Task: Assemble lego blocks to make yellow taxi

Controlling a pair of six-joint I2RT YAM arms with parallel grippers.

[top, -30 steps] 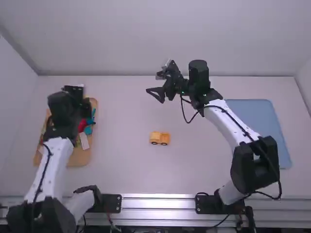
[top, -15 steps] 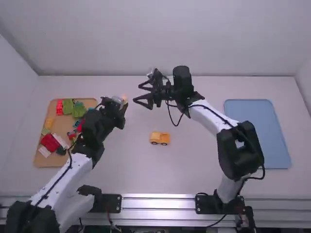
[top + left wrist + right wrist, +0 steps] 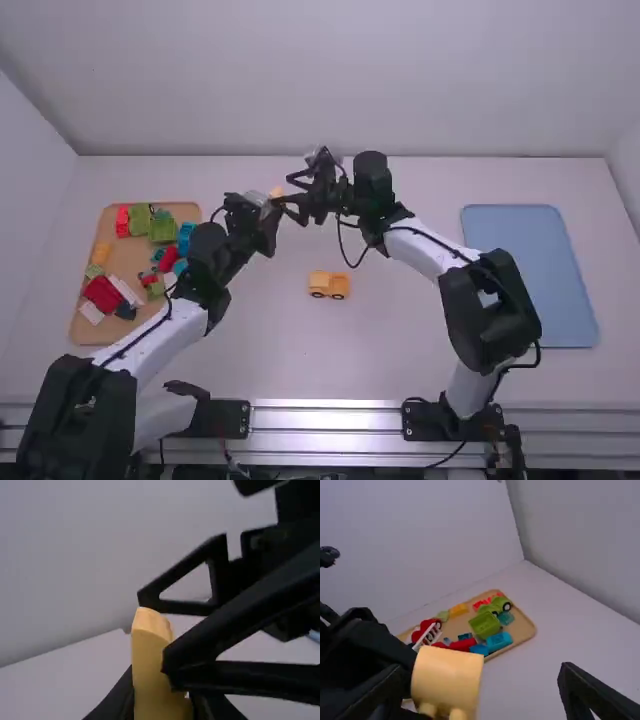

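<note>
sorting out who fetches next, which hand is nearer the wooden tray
Left: the left hand is to the right of the wooden tray, the right hand farther right.

A robotics lab — two mounted arms [image 3: 430,250], metal rail [image 3: 325,420], plain walls [image 3: 340,80].

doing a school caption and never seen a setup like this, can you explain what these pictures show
This is a robot with a left arm and a right arm. The high view looks down from above and behind them; each wrist view comes from a camera near one arm's claw. On the white table sits a small yellow vehicle, with a tan tray of colourful blocks to its left and a blue tray to its right. The left claw holds a yellow block; the right claw is open, close by it.
</note>
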